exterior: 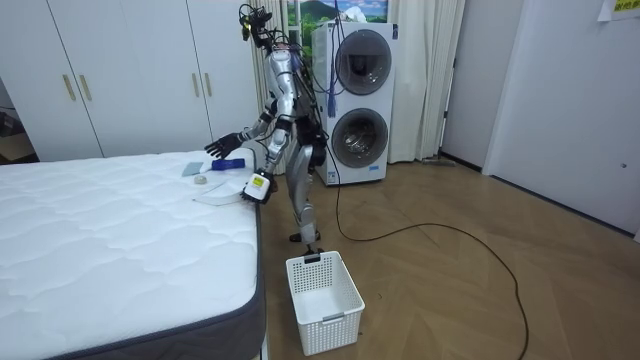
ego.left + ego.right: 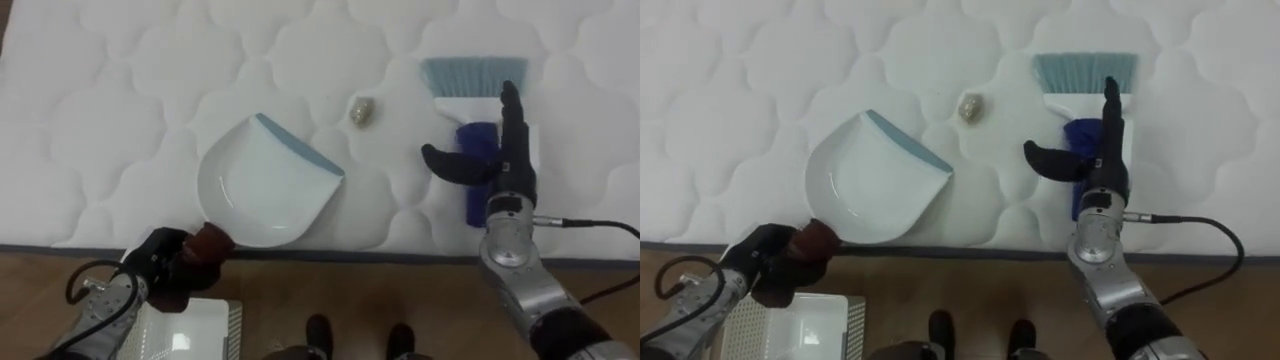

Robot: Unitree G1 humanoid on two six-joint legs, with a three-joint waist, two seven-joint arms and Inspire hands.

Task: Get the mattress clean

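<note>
A white dustpan (image 2: 262,180) with a blue front lip lies on the white quilted mattress (image 2: 120,120) near its edge. My left hand (image 2: 168,262) is shut on the dustpan's dark red handle (image 2: 210,240) at the bed's edge. A small crumpled scrap of litter (image 2: 362,111) lies just beyond the pan's lip. To the right lies a hand brush (image 2: 478,125) with pale blue bristles and a dark blue handle. My right hand (image 2: 496,158) hovers open over that handle, fingers straight, thumb spread. In the room view I stand at the bed's side, leaning over the mattress (image 1: 110,230).
A white slatted basket (image 2: 190,328) stands on the wooden floor below my left arm, also the basket (image 1: 322,288) beside the bed in the room view. Stacked laundry machines (image 1: 358,95) and white wardrobes (image 1: 120,75) line the walls behind.
</note>
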